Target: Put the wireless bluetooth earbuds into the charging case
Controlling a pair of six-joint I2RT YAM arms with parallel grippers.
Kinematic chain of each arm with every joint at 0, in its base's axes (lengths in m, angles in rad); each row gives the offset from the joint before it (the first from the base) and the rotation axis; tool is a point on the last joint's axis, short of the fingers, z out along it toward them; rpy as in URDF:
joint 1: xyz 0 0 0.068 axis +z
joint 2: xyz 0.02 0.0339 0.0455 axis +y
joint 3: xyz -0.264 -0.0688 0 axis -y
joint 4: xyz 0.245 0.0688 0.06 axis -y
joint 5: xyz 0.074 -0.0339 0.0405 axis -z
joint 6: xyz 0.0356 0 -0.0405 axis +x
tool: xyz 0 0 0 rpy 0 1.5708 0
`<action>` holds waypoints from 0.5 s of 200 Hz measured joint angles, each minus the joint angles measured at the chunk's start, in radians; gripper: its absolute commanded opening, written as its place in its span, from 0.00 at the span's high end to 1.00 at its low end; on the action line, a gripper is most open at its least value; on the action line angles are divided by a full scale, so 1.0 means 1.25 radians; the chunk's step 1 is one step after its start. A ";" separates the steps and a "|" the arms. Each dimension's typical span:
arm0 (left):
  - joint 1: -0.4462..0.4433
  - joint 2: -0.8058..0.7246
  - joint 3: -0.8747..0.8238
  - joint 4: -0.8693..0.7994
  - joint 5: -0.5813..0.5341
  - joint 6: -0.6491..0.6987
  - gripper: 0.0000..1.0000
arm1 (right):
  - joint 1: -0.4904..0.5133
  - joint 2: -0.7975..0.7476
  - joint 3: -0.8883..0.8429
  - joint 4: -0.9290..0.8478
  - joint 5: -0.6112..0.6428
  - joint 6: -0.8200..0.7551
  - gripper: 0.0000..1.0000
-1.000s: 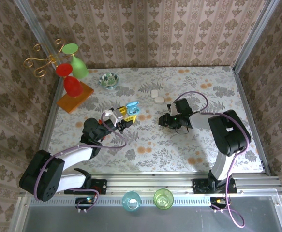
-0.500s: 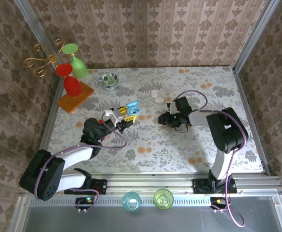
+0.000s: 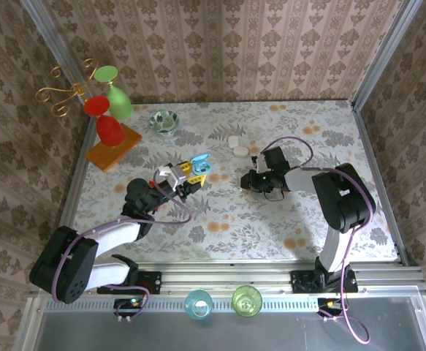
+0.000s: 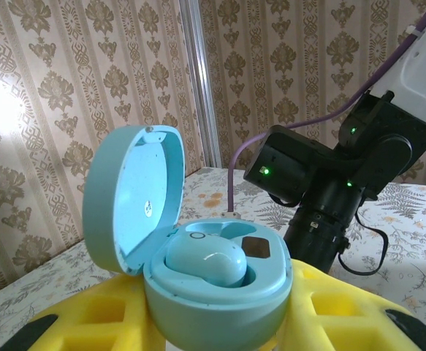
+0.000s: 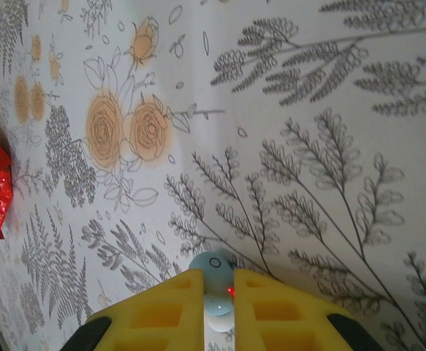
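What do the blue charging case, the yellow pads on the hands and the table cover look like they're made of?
Charging case: moulded plastic, a smooth pale-blue satin shell with a soft highlight inside the lid.
Pads: probably foam or soft rubber, matte yellow with moulded recesses.
Table cover: likely printed cloth or vinyl, flat and matte with a floral pattern; I can't tell which.

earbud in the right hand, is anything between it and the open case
Nothing visible does. The earbud sits pinched in the right hand, and only bare table lies between it and the open case in the left hand.
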 measured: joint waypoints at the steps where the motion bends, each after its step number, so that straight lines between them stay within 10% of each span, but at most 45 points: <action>1: 0.000 0.000 0.000 0.000 0.000 0.000 0.69 | 0.000 -0.001 -0.001 -0.001 0.000 0.000 0.84; 100: 0.000 0.013 0.001 0.001 0.000 0.000 0.69 | 0.002 -0.011 0.003 -0.042 0.017 -0.034 0.63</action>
